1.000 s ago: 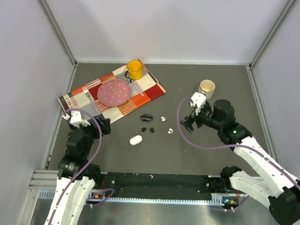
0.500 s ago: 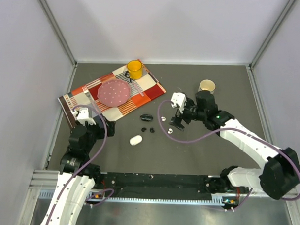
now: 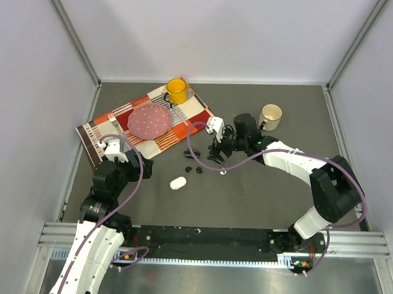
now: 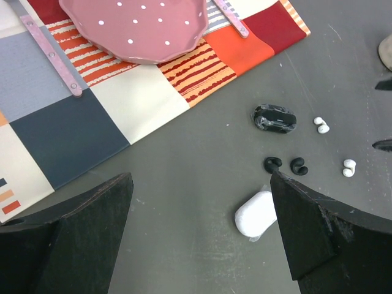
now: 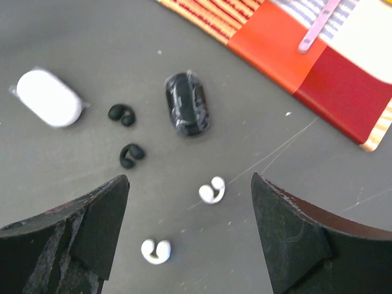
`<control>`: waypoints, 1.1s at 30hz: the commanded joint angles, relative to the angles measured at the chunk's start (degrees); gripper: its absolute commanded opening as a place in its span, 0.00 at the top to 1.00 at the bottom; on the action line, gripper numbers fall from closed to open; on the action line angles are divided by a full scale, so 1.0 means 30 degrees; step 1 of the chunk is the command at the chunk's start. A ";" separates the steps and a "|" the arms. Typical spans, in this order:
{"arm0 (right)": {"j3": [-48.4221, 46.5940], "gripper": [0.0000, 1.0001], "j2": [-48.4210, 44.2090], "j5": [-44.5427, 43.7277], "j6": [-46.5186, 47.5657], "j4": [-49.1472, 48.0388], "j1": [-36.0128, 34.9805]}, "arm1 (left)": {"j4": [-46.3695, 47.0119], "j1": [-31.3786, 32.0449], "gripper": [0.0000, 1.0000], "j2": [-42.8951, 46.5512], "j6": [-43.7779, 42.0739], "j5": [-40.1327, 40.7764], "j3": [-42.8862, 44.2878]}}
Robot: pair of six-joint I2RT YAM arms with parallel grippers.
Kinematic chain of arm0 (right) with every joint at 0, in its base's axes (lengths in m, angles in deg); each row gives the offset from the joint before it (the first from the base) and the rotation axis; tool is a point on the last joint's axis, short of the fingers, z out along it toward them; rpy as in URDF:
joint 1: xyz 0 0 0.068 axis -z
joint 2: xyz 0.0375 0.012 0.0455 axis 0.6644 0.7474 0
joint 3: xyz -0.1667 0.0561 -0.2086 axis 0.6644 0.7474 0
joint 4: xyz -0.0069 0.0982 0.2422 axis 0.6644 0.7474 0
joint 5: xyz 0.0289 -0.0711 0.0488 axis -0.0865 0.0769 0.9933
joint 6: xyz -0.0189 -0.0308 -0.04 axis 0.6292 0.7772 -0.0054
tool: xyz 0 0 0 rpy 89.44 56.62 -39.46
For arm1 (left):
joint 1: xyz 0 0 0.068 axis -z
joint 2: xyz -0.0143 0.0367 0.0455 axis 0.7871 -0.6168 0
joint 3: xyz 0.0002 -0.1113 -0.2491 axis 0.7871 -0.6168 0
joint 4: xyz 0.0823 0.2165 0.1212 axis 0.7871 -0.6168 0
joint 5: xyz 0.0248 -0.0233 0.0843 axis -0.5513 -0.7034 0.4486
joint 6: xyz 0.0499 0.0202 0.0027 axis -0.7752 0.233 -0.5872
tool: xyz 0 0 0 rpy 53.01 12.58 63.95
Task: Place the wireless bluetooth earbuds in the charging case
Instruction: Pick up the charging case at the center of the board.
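Two white earbuds [image 5: 212, 190] [image 5: 155, 250] lie on the dark table between my open right gripper's fingers [image 5: 190, 179], which hovers above them. Two black earbuds [image 5: 121, 114] [image 5: 130, 154] lie beside a closed black case [image 5: 187, 104]. A closed white case [image 5: 49, 98] lies further off. In the top view my right gripper [image 3: 215, 154] is over the buds, next to the black case [image 3: 192, 152]. My left gripper [image 4: 201, 177] is open and empty, left of the white case [image 4: 257, 214]. The black case [image 4: 275, 118] also shows in the left wrist view.
A checked placemat [image 3: 198, 111] at the back left carries a pink plate [image 3: 149, 121], a yellow mug [image 3: 176, 90] and pink cutlery [image 4: 50, 55]. A beige cup [image 3: 270, 113] stands at the back right, behind my right arm.
My right arm has swung left from beside the beige cup to above the white earbuds. My left gripper has shifted slightly to the right.
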 commanded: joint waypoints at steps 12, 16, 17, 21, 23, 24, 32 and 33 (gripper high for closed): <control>-0.4253 0.34 0.2826 0.1575 0.0597 0.0694 -0.0316 | 0.0974 -0.0010 0.01 0.0677 -0.0460 0.0147 0.0443; -0.4984 0.37 0.3938 0.1664 0.0860 0.1219 -0.0520 | 0.0974 -0.0038 0.01 0.0471 -0.0460 -0.0058 0.0530; -0.5219 0.37 0.4231 0.1635 0.0890 0.1337 -0.0579 | 0.1003 -0.0039 0.01 0.0442 -0.0460 -0.0088 0.0531; -0.6216 0.37 0.5840 0.1898 0.1182 0.1660 -0.1017 | 0.0945 -0.0039 0.01 0.0412 -0.0489 -0.0059 0.0560; -0.6683 0.37 0.6282 0.1928 0.1242 0.1865 -0.1223 | 0.0945 -0.0039 0.01 0.0413 -0.0489 0.0029 0.0531; -0.6831 0.37 0.6720 0.1928 0.1184 0.1895 -0.1369 | 0.0945 -0.0039 0.01 0.0470 -0.0489 0.0087 0.0531; -0.8442 0.37 0.8979 0.1578 0.0421 0.2129 -0.1927 | 0.0945 -0.0068 0.01 0.0325 -0.0489 -0.0030 0.0560; -0.8560 0.37 0.9125 0.1402 0.0363 0.2071 -0.1985 | 0.0974 -0.0068 0.01 0.0295 -0.0460 0.0000 0.0560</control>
